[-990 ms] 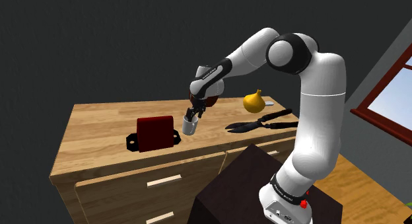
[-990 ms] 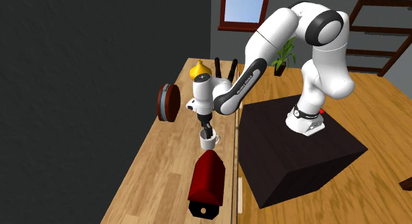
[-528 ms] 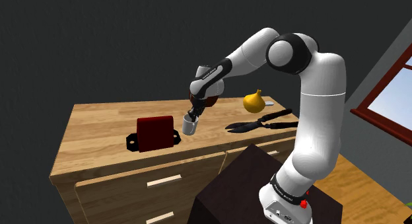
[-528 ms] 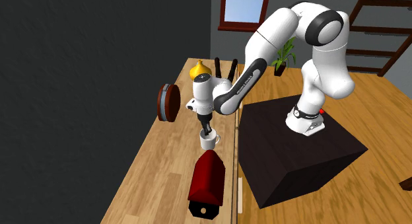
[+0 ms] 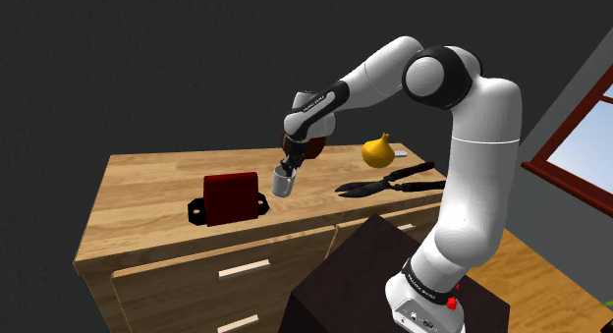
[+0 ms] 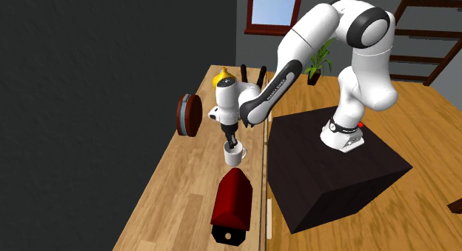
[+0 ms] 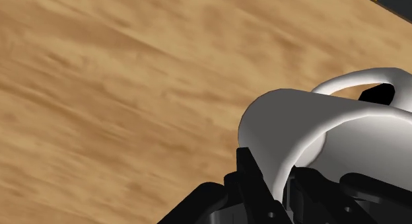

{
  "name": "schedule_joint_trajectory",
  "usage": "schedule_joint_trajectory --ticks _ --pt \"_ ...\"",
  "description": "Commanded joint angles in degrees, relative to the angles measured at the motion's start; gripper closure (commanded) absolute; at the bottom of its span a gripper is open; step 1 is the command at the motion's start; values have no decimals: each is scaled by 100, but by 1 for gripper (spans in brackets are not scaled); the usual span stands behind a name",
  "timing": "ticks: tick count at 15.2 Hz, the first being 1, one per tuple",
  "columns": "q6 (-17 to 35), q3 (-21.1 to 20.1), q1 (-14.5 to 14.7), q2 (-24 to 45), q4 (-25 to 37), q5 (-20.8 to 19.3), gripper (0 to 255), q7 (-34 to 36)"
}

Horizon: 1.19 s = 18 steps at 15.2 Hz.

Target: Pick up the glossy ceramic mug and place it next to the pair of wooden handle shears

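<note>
A plain white-grey mug [image 5: 283, 185] [image 6: 234, 155] [image 7: 317, 123] hangs just above the wooden dresser top [image 5: 147, 198], with my gripper [image 5: 286, 168] [image 6: 232, 145] [image 7: 287, 189] shut on its wall from above, one finger inside and one outside. The mug's handle arches away from the fingers. The black shears [image 5: 383, 182] [image 6: 260, 75] lie flat on the dresser toward the shoulder view's right, well apart from the mug.
A dark red box [image 5: 230, 197] [image 6: 232, 198] on a black base stands close beside the mug. A yellow gourd-shaped object [image 5: 377, 150] [image 6: 222, 79] sits behind the shears. A brown round object [image 6: 189, 114] stands near the wall. The dark stand [image 5: 373, 282] fronts the dresser.
The fingers closed on the mug's wall a second ago. Since then the arm has risen slightly and the mug has come up a little with it.
</note>
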<state>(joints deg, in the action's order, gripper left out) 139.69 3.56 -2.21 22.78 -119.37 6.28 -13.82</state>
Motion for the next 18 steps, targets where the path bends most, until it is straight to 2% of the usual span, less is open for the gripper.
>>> schedule_joint_trajectory --ticks 1,18 --pt "-115 8 13 -123 -6 -20 255 25" --pt "-1222 69 47 -989 240 -172 255 165"
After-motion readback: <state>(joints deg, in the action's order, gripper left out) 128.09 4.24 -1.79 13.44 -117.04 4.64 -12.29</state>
